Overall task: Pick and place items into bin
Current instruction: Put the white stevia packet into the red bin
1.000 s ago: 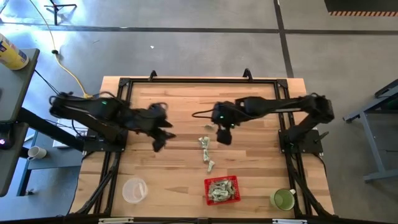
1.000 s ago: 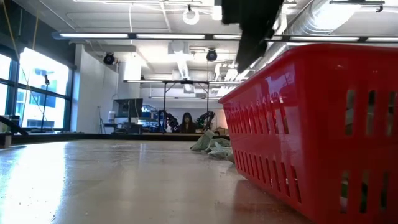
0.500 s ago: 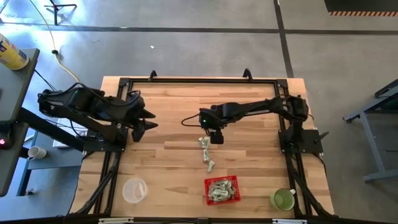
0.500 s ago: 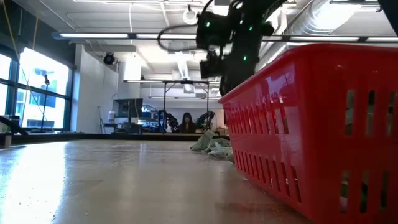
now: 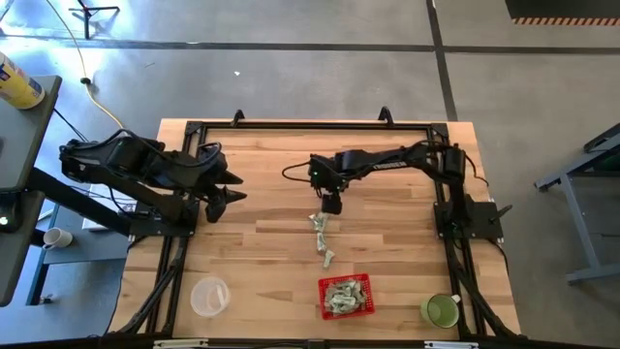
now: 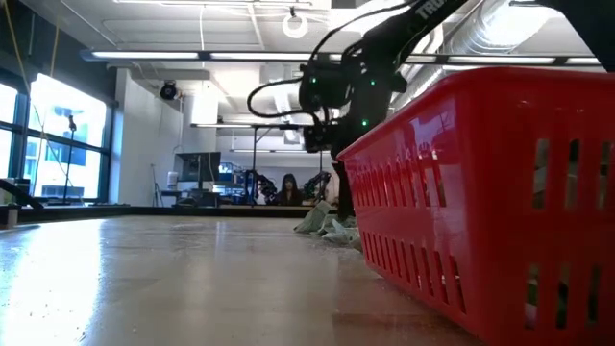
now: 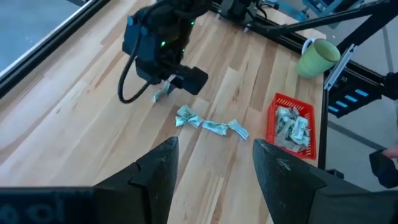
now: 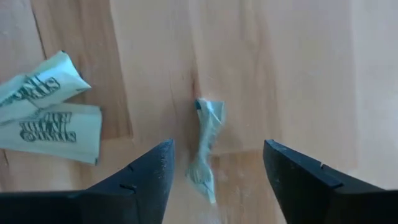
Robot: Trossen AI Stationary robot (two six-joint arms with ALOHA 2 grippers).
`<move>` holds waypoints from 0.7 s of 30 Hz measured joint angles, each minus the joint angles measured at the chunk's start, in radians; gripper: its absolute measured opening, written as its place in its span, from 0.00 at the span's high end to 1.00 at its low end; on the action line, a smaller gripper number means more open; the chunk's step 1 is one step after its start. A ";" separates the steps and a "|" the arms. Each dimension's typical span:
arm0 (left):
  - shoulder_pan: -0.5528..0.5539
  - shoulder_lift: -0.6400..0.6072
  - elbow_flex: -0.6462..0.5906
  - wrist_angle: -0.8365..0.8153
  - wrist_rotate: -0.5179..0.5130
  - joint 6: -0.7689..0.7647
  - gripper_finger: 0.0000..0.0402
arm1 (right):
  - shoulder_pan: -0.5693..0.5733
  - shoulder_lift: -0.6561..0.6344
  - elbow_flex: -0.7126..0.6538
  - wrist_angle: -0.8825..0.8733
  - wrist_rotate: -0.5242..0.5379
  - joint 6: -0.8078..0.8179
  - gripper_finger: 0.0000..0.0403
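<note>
The right gripper (image 8: pixel 214 171) hangs with its jaws apart over a small crinkly green-and-white wrapped piece (image 8: pixel 206 143) lying on the pale wooden table (image 5: pixel 271 242) — not touching it. Two more wrapped pieces (image 8: pixel 46 118) lie just beside. The small square red mesh basket (image 5: pixel 346 296), already holding pieces, stands near the table's front edge. The left gripper (image 7: pixel 211 165) — jaws apart, empty — waits at the table's left side.

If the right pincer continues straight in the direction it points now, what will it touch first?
Most likely the single twisted wrapped piece lying on the table. It sits between the open fingers of the right pincer, which points down at it. How far above it hangs is unclear.
</note>
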 joint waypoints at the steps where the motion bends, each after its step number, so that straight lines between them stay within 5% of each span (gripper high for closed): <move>1: 0.000 0.000 0.000 0.000 0.000 0.002 0.41 | -0.001 0.008 0.000 0.008 -0.003 -0.004 0.42; 9: 0.000 0.000 0.000 0.000 0.000 0.005 0.41 | 0.002 0.049 0.004 -0.012 0.026 -0.002 0.57; 16: 0.000 0.000 0.000 0.001 0.000 0.005 0.41 | 0.007 0.041 0.003 -0.086 0.015 -0.001 0.95; 21: 0.000 0.000 0.000 0.016 0.000 0.003 0.41 | 0.026 0.010 -0.002 -0.137 -0.111 0.082 0.96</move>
